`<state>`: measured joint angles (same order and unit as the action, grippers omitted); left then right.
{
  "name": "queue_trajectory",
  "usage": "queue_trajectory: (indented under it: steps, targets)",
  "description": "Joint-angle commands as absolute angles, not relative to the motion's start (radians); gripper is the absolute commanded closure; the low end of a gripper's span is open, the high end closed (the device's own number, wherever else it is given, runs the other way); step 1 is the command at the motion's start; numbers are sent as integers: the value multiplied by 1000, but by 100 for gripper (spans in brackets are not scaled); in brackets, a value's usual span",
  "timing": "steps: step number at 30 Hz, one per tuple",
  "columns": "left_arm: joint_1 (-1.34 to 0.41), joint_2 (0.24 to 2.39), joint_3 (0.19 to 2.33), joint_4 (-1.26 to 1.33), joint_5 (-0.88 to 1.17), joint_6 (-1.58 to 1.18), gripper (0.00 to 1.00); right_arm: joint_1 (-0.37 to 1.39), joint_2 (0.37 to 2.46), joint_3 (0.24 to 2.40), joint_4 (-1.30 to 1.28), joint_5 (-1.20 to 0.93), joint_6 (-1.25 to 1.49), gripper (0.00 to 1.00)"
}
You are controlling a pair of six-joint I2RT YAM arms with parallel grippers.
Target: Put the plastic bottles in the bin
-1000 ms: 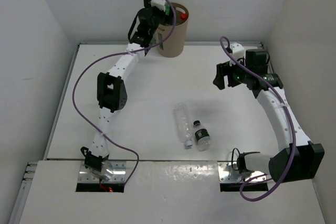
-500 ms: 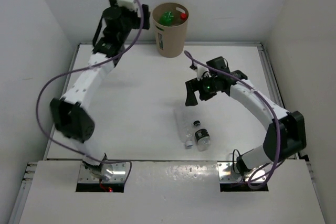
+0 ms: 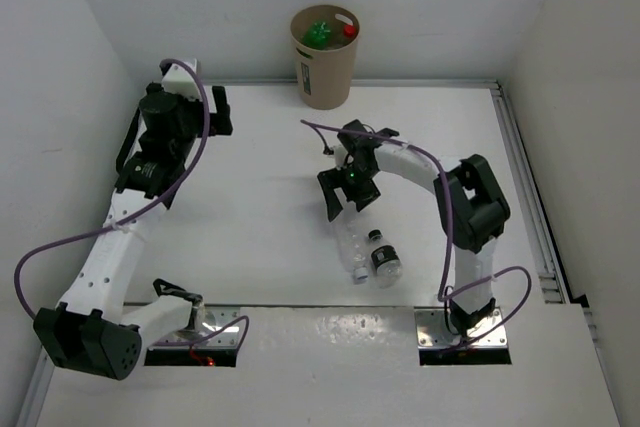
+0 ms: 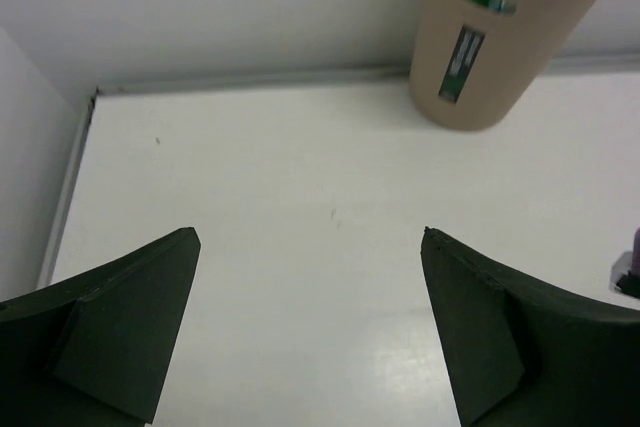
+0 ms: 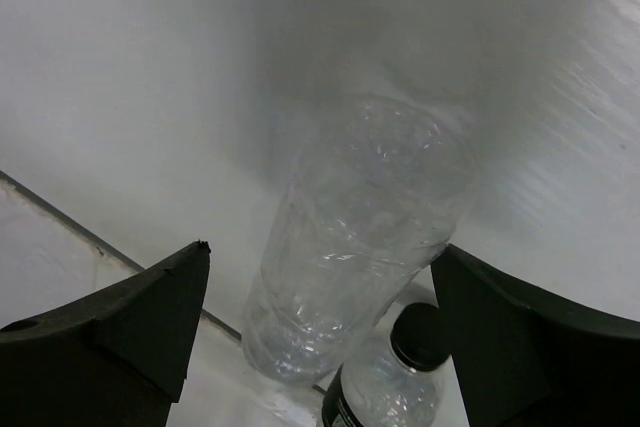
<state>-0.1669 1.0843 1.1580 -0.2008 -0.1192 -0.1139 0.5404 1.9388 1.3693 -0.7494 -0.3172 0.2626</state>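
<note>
The tan bin (image 3: 325, 72) stands at the back of the table; a green bottle (image 3: 319, 34) and a red cap (image 3: 349, 32) show inside it. On the table lie two plastic bottles side by side: a long clear one (image 3: 350, 243) and a short black-capped one (image 3: 384, 260). My right gripper (image 3: 347, 207) hangs open just over the far end of the clear bottle (image 5: 360, 237), its fingers on either side and apart from it; the black-capped bottle (image 5: 398, 387) lies beyond. My left gripper (image 3: 222, 114) is open and empty, left of the bin (image 4: 500, 47).
White walls close in the table at the back and on both sides. A metal rail (image 3: 525, 177) runs along the right edge. A purple cable (image 3: 190, 142) loops round the left arm.
The left arm has drawn back from above the bin to the left, leaving the green bottle inside it. The right arm has swung left and down over the clear bottle. Both grippers have opened wider.
</note>
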Motion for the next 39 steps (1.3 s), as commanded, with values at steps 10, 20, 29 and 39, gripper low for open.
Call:
queue_trajectory:
  steps: [10, 20, 29, 39]
  targets:
    - [-143, 1106, 1220, -311, -124, -195, 0, 584, 2086, 1474, -742, -229, 250, 17]
    - [-133, 1115, 1210, -311, -115, -186, 0, 575, 2095, 1542, -750, -233, 207, 66]
    - [-133, 1115, 1201, -229, -17, -215, 0, 539, 2037, 2067, -830, -298, 179, 100]
    - [-143, 1133, 1126, -97, 69, -172, 0, 391, 1913, 2083, 232, -34, 207, 100]
